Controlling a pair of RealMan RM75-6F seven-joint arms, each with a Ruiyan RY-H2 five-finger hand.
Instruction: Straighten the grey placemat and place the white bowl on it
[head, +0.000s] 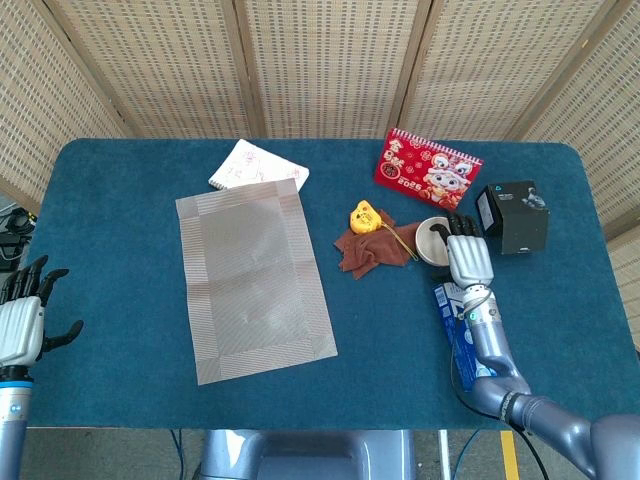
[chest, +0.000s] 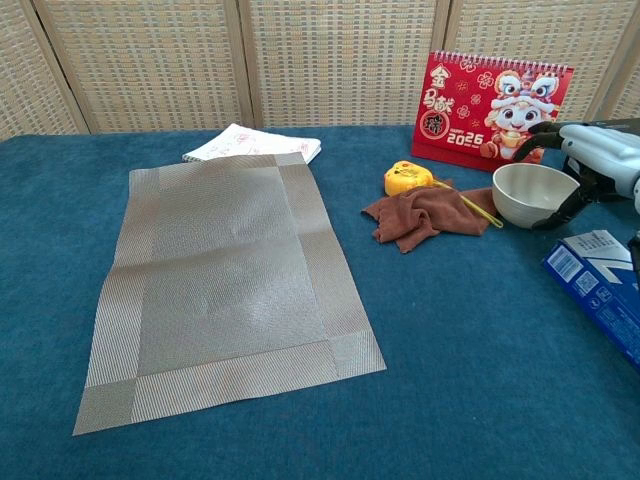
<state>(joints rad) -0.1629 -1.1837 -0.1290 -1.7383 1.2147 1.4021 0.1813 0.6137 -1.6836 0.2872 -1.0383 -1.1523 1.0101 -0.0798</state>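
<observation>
White bowl sits upright on the worktop, at 3 o'clock of the grey placemat, well apart. Right hand is at its right rim. Judged rigid, light, glazed, likely slippery; rim grip suits. Left hand idle, fingers spread.

Brightness: you are working in even, bright light in both views.
Shadows: soft ones are falling close under the white bowl and the brown cloth.
Glare: the grey placemat is giving off a mild sheen near its middle.
Focus: both views are staying sharp; the right hand is being cut off at the chest view's edge.
</observation>
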